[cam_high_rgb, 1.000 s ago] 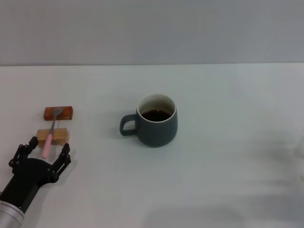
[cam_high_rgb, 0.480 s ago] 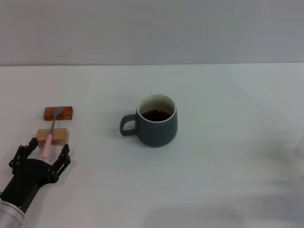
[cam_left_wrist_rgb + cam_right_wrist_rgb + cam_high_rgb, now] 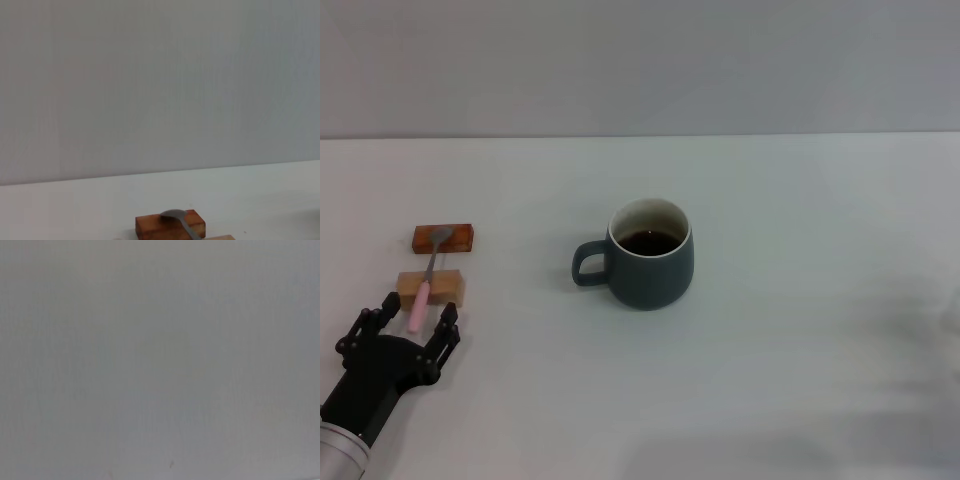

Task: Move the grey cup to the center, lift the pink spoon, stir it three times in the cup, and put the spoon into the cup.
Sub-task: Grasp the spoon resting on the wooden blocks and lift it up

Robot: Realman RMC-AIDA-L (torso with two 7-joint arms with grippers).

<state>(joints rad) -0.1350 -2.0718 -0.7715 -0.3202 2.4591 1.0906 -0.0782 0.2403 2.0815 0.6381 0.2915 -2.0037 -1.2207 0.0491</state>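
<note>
The grey cup (image 3: 652,256), holding dark liquid, stands near the middle of the white table with its handle toward my left side. Far to the left lies the pink spoon (image 3: 423,295). Its metal bowl (image 3: 173,215) rests on a brown block (image 3: 443,238) and its neck crosses a tan block (image 3: 431,288). My left gripper (image 3: 419,310) is open at table level, one finger on each side of the pink handle's end. The right gripper is out of view.
In the left wrist view the brown block (image 3: 170,226) sits low, with a grey wall behind the table. The right wrist view shows only a plain grey surface. White tabletop (image 3: 800,330) stretches to the right of the cup.
The left gripper's fingers have drawn closer together around the spoon handle's end. The cup and the spoon have not moved.
</note>
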